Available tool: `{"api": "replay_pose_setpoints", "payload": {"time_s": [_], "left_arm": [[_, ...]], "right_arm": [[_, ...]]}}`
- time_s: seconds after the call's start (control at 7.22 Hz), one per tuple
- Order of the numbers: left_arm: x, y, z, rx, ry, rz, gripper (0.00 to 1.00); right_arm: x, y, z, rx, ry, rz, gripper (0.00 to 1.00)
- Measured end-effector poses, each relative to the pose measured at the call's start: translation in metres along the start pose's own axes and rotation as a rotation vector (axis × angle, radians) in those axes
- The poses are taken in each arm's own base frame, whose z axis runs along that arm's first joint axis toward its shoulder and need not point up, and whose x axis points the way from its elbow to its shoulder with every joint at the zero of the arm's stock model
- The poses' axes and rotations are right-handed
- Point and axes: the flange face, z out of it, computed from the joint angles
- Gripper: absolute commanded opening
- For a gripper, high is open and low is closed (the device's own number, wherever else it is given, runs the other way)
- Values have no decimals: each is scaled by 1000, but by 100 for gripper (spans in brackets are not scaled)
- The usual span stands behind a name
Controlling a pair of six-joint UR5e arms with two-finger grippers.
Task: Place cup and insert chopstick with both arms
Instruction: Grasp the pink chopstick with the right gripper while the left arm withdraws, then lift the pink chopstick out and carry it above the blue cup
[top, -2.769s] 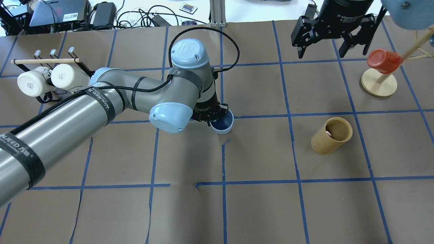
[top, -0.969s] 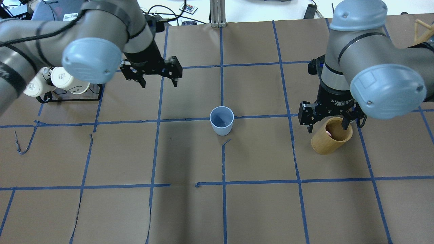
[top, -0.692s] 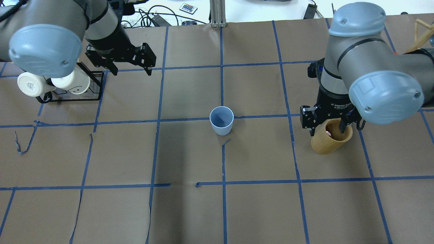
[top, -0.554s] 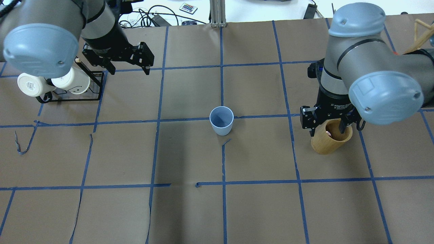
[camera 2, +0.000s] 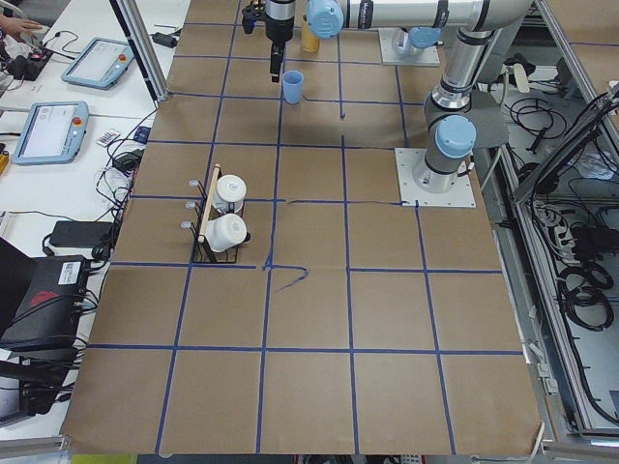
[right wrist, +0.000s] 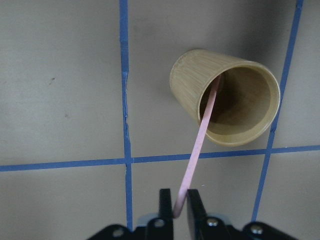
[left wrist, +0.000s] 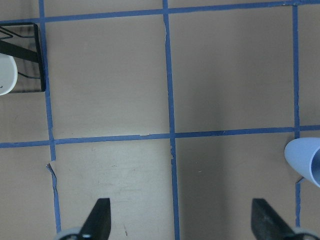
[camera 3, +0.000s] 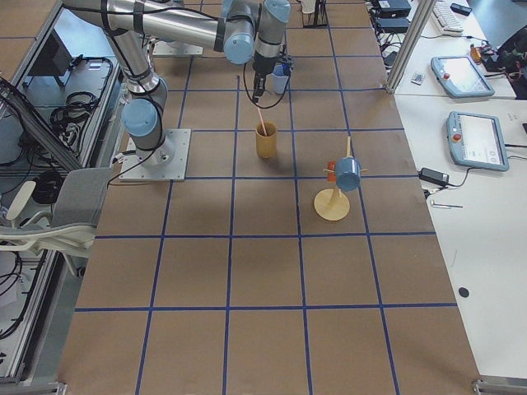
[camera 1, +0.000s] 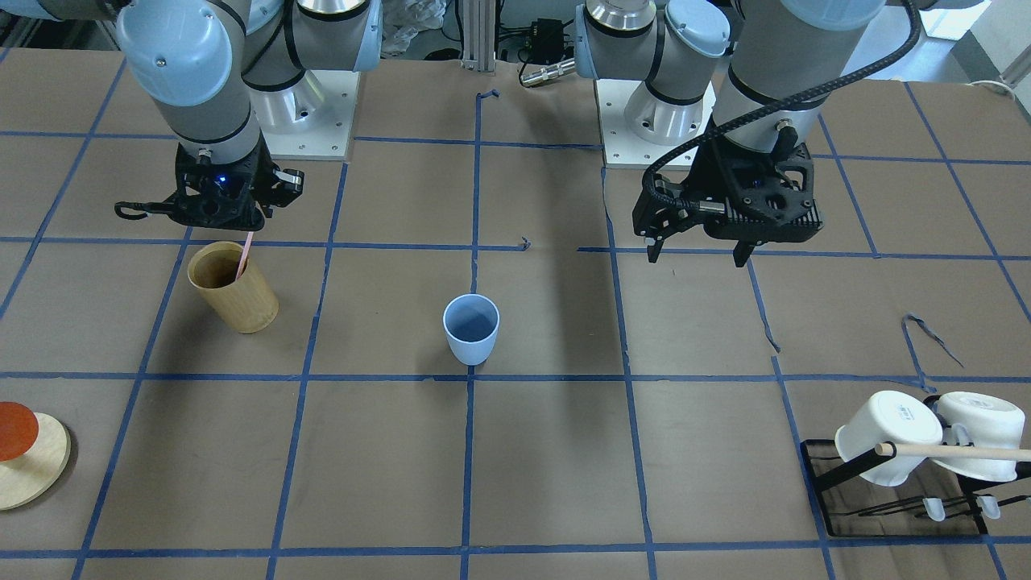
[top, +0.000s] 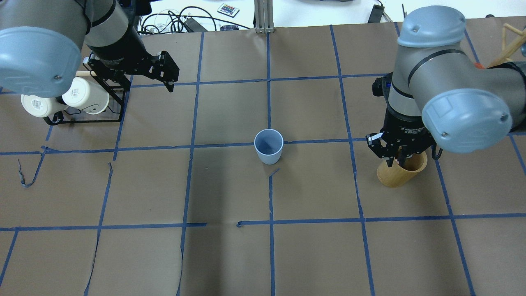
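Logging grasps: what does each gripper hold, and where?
Right gripper is closing on the pink chopstick at its top end; left gripper is open, holding nothing.

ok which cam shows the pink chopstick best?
Right wrist-mounted: the chopstick runs from the right gripper, still closing on it, into the bamboo holder. Front-facing shows a short pink stretch above the rim; exterior right a thin line; overhead hides it behind the gripper; the others show nothing.

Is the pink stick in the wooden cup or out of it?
In. The pink stick has its lower end inside the wooden cup; the right end effector is closing on its top.
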Motion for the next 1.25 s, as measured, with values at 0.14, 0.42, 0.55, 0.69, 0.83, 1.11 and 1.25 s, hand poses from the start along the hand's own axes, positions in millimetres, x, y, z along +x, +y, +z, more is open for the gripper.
{"api": "replay_pose_setpoints", "payload": {"time_s": [0.14, 0.42, 0.55, 0.69, 0.83, 1.11, 1.25], "left_arm": [[1, 2, -1, -5, -2, 2, 100], [1, 6, 0, -16, 0, 2, 100], [1, 6, 1, -17, 1, 2, 100], [1, 6, 1, -19, 1, 2, 100], [1, 6, 1, -20, 1, 2, 100], [2, 5, 2, -20, 1, 1, 100], [2, 5, 2, -20, 1, 1, 100]], "right_arm": [[1, -1, -2, 6, 10, 1, 0], [4, -3, -7, 23, 32, 3, 0], [8, -4, -12, 35, 52, 5, 0], [13, -6, -21, 49, 82, 4, 0], [18, -8, -32, 60, 105, 1, 0], [25, -11, -54, 78, 120, 1, 0], [32, -10, -71, 74, 120, -4, 0]]}}
